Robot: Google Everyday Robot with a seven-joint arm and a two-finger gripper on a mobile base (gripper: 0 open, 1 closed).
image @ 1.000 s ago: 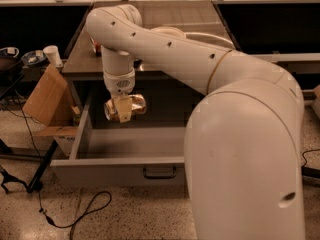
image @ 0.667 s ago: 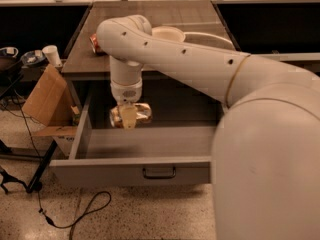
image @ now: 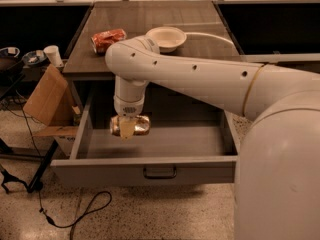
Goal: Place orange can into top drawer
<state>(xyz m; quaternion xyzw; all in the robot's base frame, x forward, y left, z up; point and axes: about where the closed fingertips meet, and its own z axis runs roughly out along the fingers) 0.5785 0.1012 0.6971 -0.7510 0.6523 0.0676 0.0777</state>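
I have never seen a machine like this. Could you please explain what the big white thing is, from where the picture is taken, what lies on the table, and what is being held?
The big white shape is a robot arm on a mobile base. There is only one picture, looking down past the arm; where the camera sits I cannot tell. At the arm's end is the tool. Its two fingers are closed on the orange can, a shiny, wrinkled gold-and-silver thing, held over the left part of the open grey top drawer. On the table behind lie an orange-red can and a white bowl.
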